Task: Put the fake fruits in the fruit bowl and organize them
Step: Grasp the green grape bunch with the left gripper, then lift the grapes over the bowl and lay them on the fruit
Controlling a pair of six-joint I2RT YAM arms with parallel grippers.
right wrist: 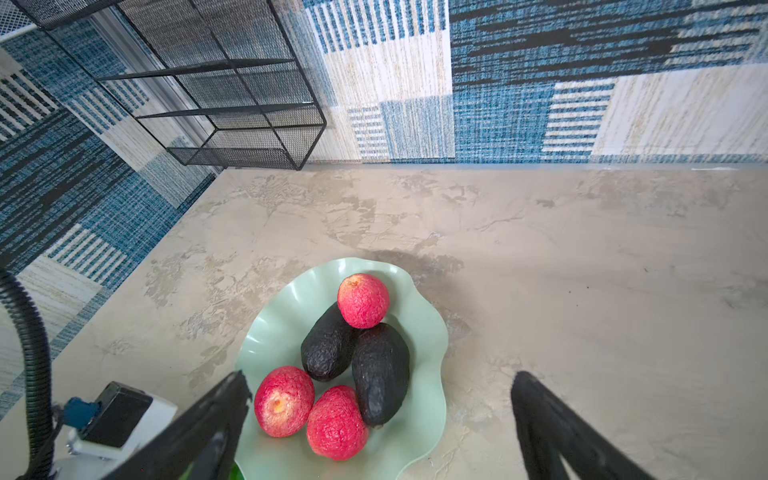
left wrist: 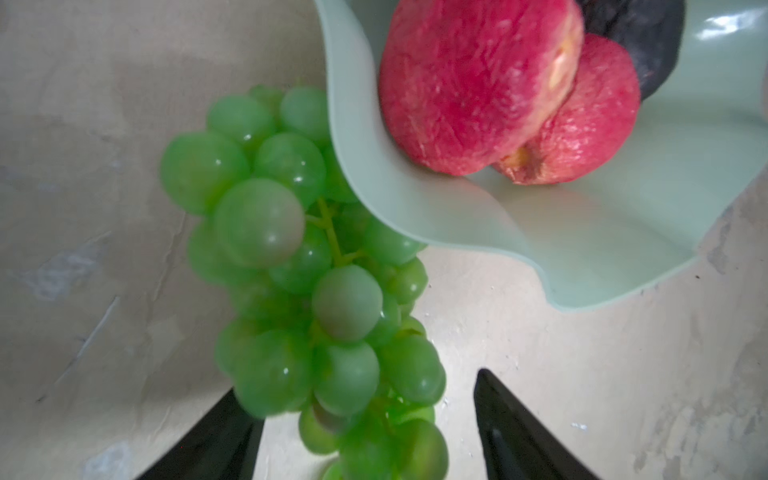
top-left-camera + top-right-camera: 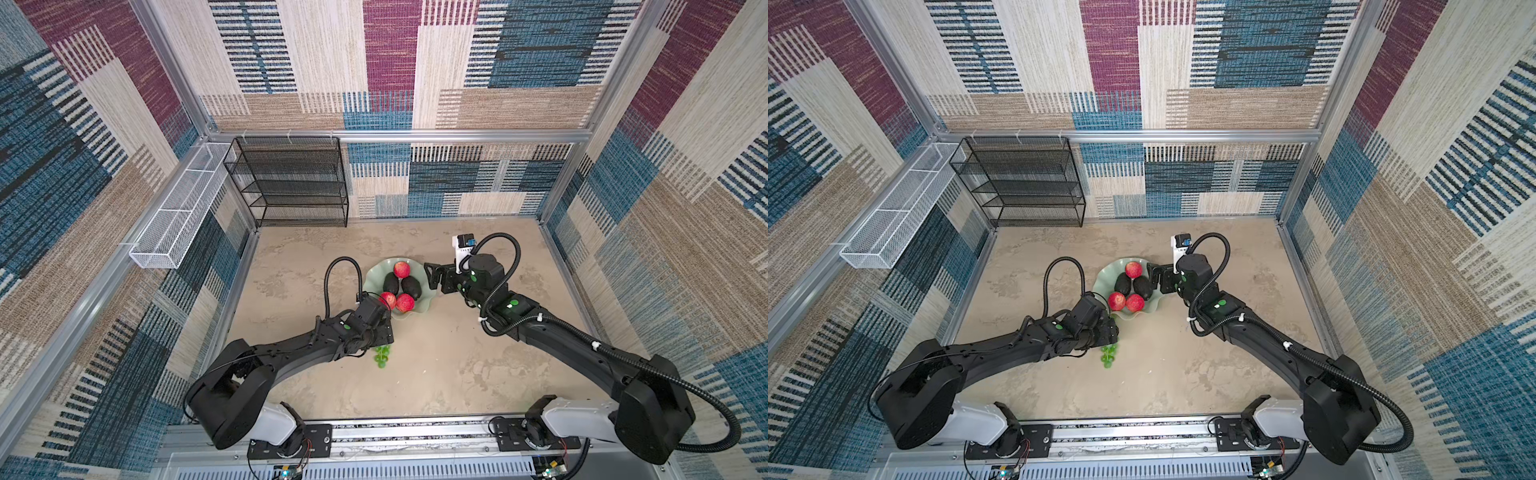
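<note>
By my count five of the six pieces are in. The three apples (image 1: 363,300) and the two avocados (image 1: 380,374) sit inside the fruit bowl (image 1: 274,324). The avocados lie side by side in the middle, with one apple at the far end and two touching each other near the front rim. The grapes (image 2: 266,220) are the one thing left out. In the left wrist view the bunch appears to lie on the counter (image 3: 457,365) just beside the bowl, partly hidden behind its wavy rim. My left gripper (image 2: 363,386) is down over the near end of the bunch, jaws apart on either side. There is a clear gap at one finger, so I judge it open rather than clamped. The right gripper (image 3: 431,277) hangs wide open and empty at the bowl's right edge. As I read it, I need to close on the grapes, lift them over the rim, lay them in the free space, then tidy the arrangement.
</note>
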